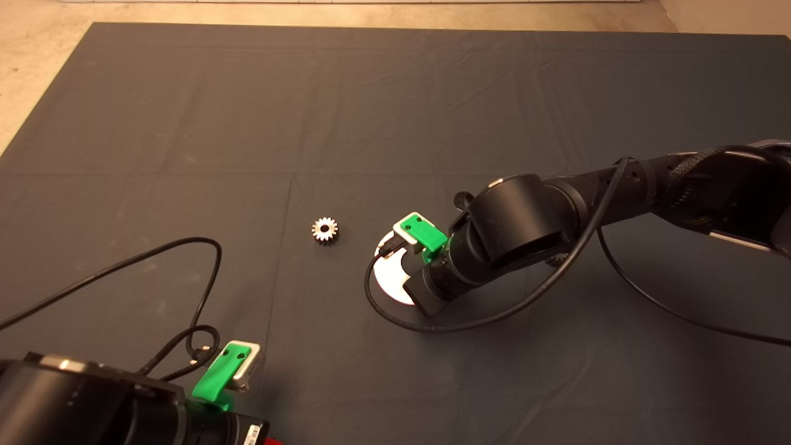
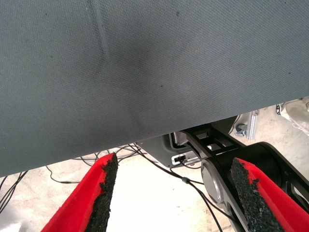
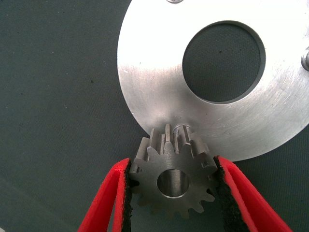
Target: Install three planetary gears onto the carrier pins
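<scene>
Right gripper (image 3: 172, 193) over round silver plate (image 3: 159, 96) near mat centre, fingers (image 3: 120, 193) clamped on toothed gear (image 3: 173, 179), one pad each side. Held gear sits at plate's edge, just above a pin (image 3: 180, 129) that shows behind its teeth; whether bore is on pin cannot be told. Two more pins (image 3: 305, 60) stand at plate rim. Second gear (image 1: 324, 230) lies flat on mat (image 1: 185, 123), beside plate. Left gripper (image 2: 171, 193) parked at mat's near-left edge, fingers half open, holding nothing.

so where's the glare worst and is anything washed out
Head view: the carrier plate blows out to plain white beside the right end effector. Right wrist view: the plate shows soft sheen with brush marks, and the held gear stays crisp. Left wrist view: bright floor beyond the mat.
</scene>
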Controlling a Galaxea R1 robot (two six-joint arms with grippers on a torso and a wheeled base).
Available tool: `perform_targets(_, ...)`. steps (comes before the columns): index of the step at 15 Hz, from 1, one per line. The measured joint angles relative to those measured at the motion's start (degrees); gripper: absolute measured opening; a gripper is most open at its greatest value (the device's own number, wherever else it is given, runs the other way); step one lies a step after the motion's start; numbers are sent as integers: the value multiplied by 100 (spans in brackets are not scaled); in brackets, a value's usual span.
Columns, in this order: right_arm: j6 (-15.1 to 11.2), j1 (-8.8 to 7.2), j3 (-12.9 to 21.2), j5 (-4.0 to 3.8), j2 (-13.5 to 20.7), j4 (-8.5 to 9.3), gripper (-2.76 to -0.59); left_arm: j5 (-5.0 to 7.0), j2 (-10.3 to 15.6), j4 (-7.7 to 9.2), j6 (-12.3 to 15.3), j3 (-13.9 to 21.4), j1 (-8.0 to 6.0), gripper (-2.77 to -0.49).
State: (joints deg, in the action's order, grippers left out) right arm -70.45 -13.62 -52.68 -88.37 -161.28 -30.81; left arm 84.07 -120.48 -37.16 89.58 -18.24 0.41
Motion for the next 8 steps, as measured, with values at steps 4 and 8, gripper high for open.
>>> perform_targets(4,34,-11,-21,28,0,5,-238,0,0,0,0,0,0,-163)
perform_targets(8,59,-35,-66,78,1,-1,-238,0,2,0,0,0,0,-163)
